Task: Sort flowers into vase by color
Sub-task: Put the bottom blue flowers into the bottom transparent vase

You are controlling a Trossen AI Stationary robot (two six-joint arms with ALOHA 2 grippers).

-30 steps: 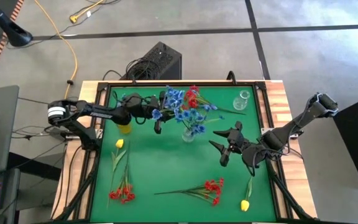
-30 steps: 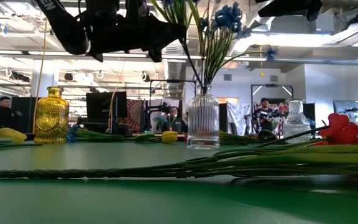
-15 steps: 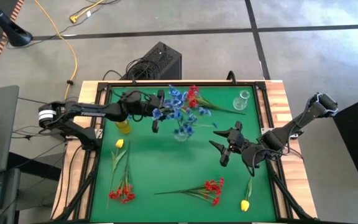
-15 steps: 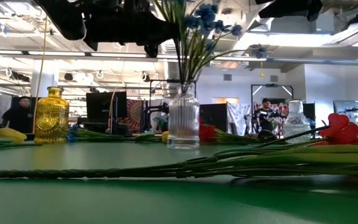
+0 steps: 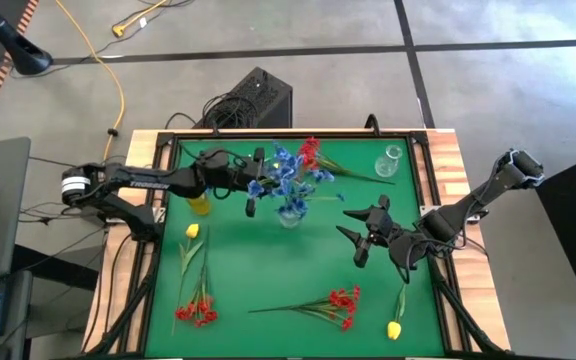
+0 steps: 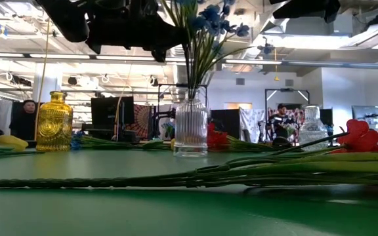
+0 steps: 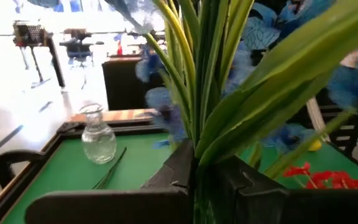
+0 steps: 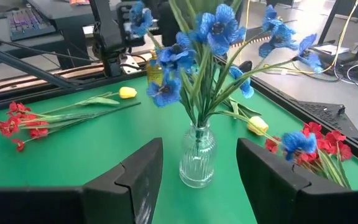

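Observation:
A ribbed clear vase (image 5: 289, 214) (image 8: 197, 158) stands on the green mat with a bunch of blue flowers (image 5: 286, 178) (image 8: 210, 37) in it. My left gripper (image 5: 252, 196) (image 7: 197, 177) reaches in from the table's left and is shut on the bunch's green stems. My right gripper (image 5: 352, 237) (image 8: 197, 180) hovers open to the right of the vase, facing it. Red sprigs (image 5: 336, 304) (image 5: 196, 305), yellow tulips (image 5: 394, 328) (image 5: 192, 231) and another red sprig (image 5: 311, 152) lie flat on the mat. My left gripper pinches the blue bunch's green stems (image 7: 199, 146) between its two fingers, coming level from the table's left and lying across the stems. The stems stand upright, with their lower ends in the ribbed vase, which rests on the mat.
A yellow glass vase (image 5: 200, 205) (image 6: 54, 122) stands by the mat's left edge under my left arm. A second clear vase (image 5: 388, 162) (image 7: 98, 137) stands near the far right corner. A raised black frame (image 5: 268, 134) borders the mat. People show in the room beyond.
My left gripper has drawn back a little toward the table's left, still shut on the stems. The blue bunch and its ribbed vase have slid along the mat with it, staying upright. My right arm has kept still.

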